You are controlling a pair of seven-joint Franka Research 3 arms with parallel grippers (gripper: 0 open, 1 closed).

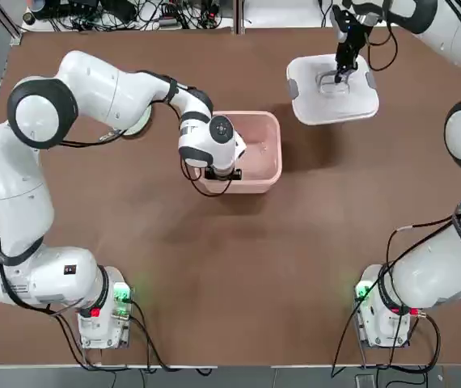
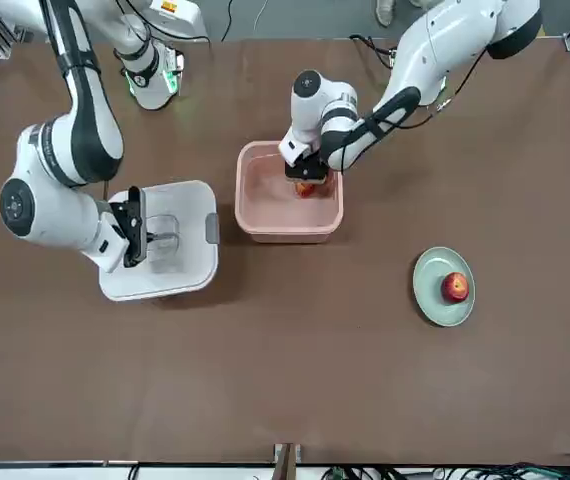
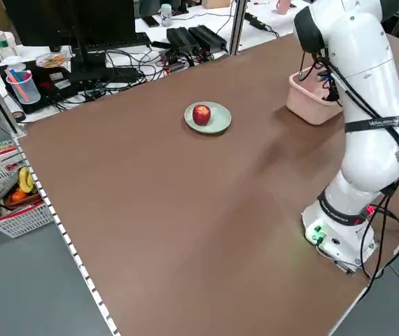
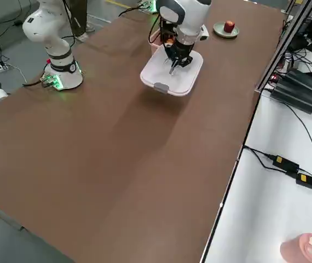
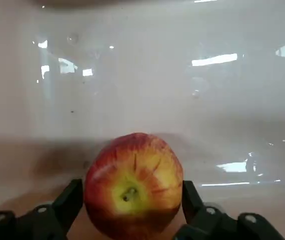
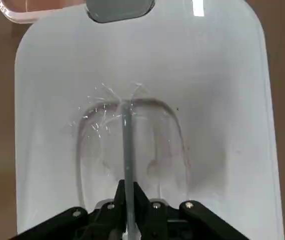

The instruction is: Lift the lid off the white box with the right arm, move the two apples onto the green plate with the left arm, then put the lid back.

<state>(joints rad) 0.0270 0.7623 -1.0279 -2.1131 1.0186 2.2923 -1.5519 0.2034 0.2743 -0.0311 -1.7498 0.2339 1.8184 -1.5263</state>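
The white box (image 2: 265, 230) stands mid-table without its lid, its pale pink inside showing. My left gripper (image 2: 305, 180) reaches down into it, and its fingers (image 5: 72, 200) are closing on a red-yellow apple (image 5: 132, 185) that sits on the box floor. The other apple (image 2: 454, 286) lies on the green plate (image 2: 430, 290) to the robot's left. My right gripper (image 2: 145, 240) is shut on the handle of the lid (image 2: 180, 265), held well above the table at the box's right, as the right wrist view (image 6: 126, 200) confirms.
Both arm bases (image 1: 105, 311) (image 1: 384, 311) stand at the near table edge. Cables and power gear lie beyond the far edge and on the white bench (image 4: 287, 164). A red-and-white basket (image 3: 14, 196) sits on the floor off the table's left side.
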